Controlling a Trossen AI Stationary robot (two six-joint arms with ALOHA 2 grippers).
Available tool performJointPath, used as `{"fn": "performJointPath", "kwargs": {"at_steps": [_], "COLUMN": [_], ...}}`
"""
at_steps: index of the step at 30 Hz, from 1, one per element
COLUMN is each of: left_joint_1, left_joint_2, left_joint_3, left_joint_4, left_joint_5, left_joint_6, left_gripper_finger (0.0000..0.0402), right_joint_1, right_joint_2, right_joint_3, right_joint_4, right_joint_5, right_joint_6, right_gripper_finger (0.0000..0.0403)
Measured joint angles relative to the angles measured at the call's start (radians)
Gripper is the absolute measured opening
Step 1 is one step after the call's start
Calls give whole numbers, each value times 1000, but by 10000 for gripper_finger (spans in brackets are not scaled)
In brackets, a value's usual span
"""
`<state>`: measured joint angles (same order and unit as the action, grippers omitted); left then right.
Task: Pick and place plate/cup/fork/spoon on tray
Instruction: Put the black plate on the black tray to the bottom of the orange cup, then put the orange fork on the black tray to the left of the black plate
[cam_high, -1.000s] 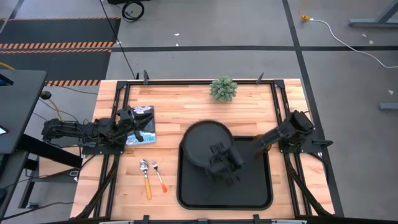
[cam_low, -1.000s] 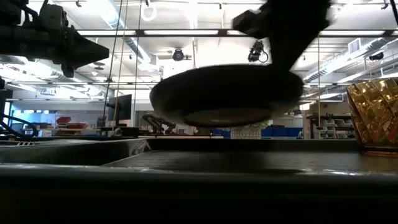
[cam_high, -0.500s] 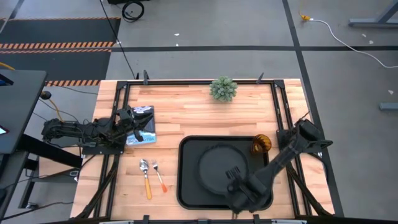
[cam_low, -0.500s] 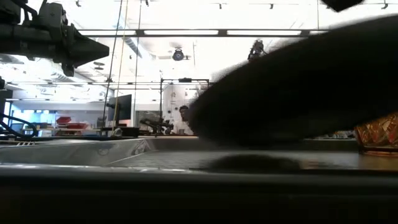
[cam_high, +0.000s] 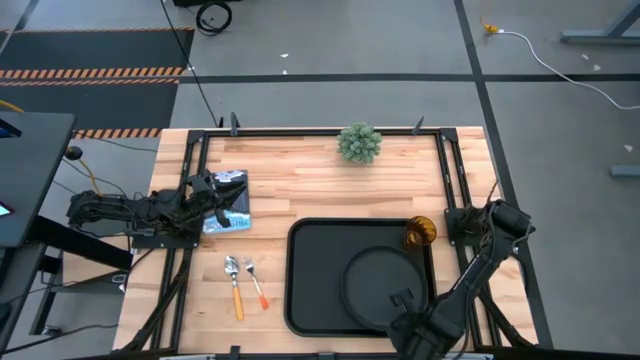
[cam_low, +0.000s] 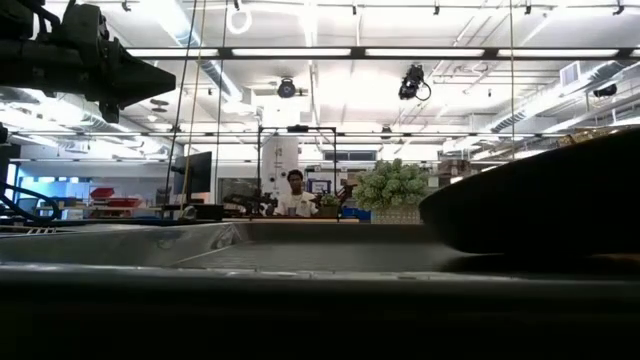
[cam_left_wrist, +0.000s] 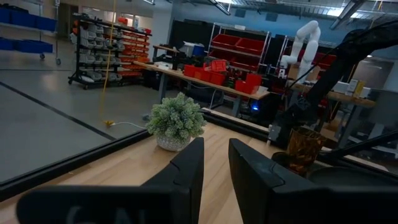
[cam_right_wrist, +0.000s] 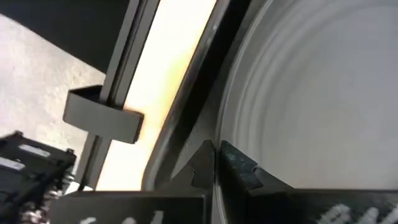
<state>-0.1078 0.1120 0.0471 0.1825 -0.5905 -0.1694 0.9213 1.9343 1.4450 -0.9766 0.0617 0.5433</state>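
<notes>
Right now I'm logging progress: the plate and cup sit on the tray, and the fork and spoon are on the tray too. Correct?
Not quite. The high view shows the fork and spoon on the bare table, beside the tray. The plate and cup are on it.

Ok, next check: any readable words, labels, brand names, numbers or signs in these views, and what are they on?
None can be read.
Blue-and-white packet beside the left gripper: print too small to read.
Plate, tray, cup: no markings visible.

Robotics lab: storage shelving (cam_left_wrist: 102, 53), red bins (cam_left_wrist: 239, 45), white robot arm (cam_left_wrist: 303, 37).
</notes>
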Motion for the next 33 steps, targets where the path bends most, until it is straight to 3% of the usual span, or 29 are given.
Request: {"fn": "performJointPath", "kwargs": {"at_steps": [10,17,23,29,33], "left_joint_1": [0,0,0,-8,-21], "left_joint_2": [0,0,0,0,0], "left_joint_3": [0,0,0,0,1], "left_joint_4": [0,0,0,-9,-44], "left_joint_5": [1,1,45,319,427], "left_joint_6": [0,-3,-9,-6,-11], "left_gripper_finger": [82,82,82,93,102], "right_joint_1": [4,-18,-66,-117,-161], "right_joint_2": [0,0,0,0,0], "right_joint_3": [-18,76,217,303,295], "right_joint_4": [18,-17,-128,-263,-294], "right_joint_5": [-65,-98,102,401,512], "right_joint_6": [209,278,263,195,84], "right_gripper_finger": [85,128,128,127,127]}}
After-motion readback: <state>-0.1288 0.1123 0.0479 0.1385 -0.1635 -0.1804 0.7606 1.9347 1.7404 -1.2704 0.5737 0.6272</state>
